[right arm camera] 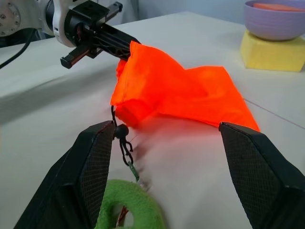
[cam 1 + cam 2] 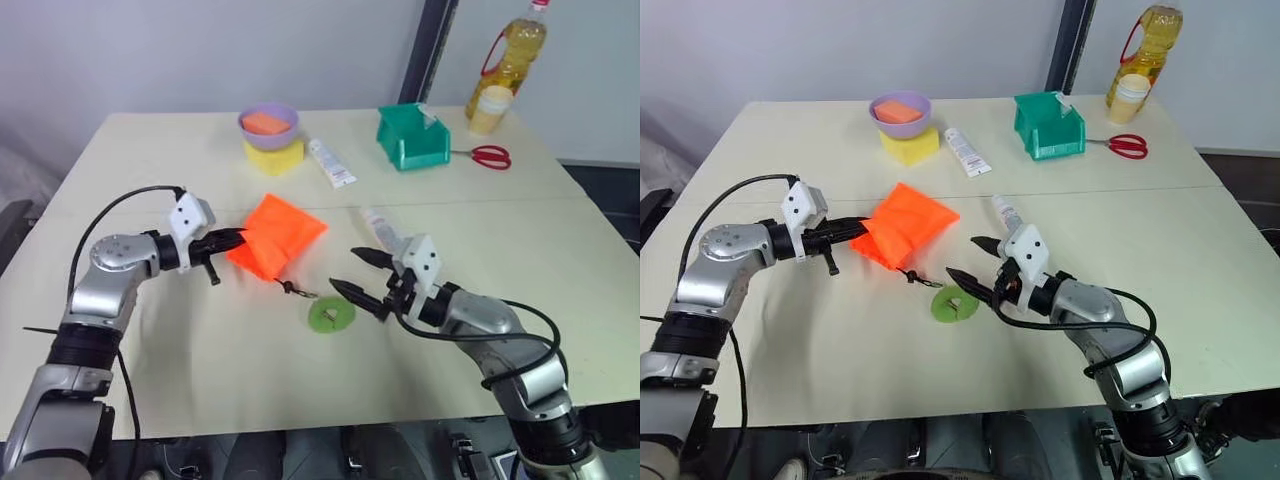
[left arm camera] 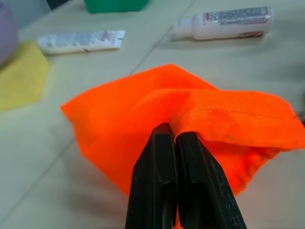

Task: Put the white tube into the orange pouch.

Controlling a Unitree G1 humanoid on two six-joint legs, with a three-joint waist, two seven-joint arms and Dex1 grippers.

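From the head view you see the left gripper (image 2: 232, 240) pinching the orange pouch's (image 2: 280, 235) edge and the right gripper (image 2: 362, 275) spread wide, empty, beside the white tube (image 2: 382, 229); your left wrist view shows fingers (image 3: 164, 181) clamped on fabric

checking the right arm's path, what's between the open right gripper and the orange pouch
In the right wrist view, between the open right gripper and the orange pouch lie the pouch's dark cord and green disc on bare table.

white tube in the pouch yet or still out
Out. The white tube lies flat on the table, beside the orange pouch, which the left gripper pinches by its edge.
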